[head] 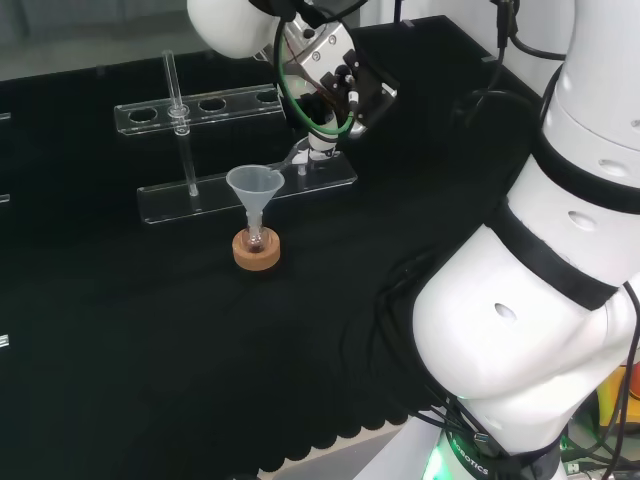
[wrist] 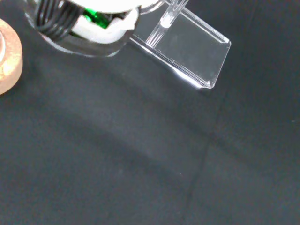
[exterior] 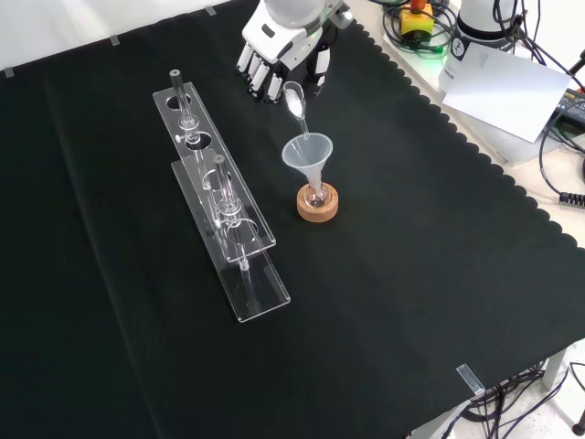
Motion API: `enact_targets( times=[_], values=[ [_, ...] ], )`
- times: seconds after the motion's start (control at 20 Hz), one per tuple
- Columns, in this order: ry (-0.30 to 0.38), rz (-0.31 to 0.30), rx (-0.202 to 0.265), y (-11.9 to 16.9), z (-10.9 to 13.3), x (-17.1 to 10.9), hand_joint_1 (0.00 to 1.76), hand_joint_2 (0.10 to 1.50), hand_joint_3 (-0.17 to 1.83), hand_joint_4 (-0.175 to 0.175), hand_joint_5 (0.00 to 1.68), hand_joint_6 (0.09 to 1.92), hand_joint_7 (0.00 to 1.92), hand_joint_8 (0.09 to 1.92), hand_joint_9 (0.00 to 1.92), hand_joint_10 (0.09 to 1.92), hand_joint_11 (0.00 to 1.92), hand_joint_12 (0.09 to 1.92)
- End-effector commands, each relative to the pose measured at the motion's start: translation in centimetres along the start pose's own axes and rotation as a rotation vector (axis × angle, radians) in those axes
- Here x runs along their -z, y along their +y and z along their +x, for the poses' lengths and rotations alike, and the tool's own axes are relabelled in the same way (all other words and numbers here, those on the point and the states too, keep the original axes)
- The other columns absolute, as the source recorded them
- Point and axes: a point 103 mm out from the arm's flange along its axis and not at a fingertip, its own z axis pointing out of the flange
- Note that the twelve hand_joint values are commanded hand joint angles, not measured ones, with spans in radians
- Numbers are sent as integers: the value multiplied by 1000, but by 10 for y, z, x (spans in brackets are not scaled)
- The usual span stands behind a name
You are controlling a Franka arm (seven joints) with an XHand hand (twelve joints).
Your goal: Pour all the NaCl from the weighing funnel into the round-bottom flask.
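The hand (exterior: 285,53) hangs above the cloth with its fingers curled round a small clear weighing funnel (exterior: 294,99) that holds white powder. The weighing funnel is tilted, with its spout down over the rim of a clear cone funnel (exterior: 308,152). That cone funnel stands in the neck of a small round-bottom flask (exterior: 317,193) on a cork ring (exterior: 317,205). In the head view the hand (head: 330,85) is up and to the right of the cone funnel (head: 254,186) and the cork ring (head: 257,250). The wrist view catches the cork ring (wrist: 7,61) at its edge.
A clear acrylic rack (exterior: 224,206) with a few glass tubes stands left of the flask in the front view and behind it in the head view (head: 215,190). Its base plate (wrist: 187,51) is close in the wrist view. The arm's white links (head: 540,300) stand at the right.
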Motion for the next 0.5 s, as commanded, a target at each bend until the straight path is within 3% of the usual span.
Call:
enact_targets(
  times=[0.05, 0.5],
  values=[
    [-30, 12, -4, 1, 1, 2, 1117, 674, 649, 175, 1237, 731, 726, 579, 960, 378, 748, 1122],
    [-73, 22, -11, 2, 3, 8, 1117, 674, 650, 175, 1237, 731, 727, 577, 961, 375, 748, 1122]
  ],
)
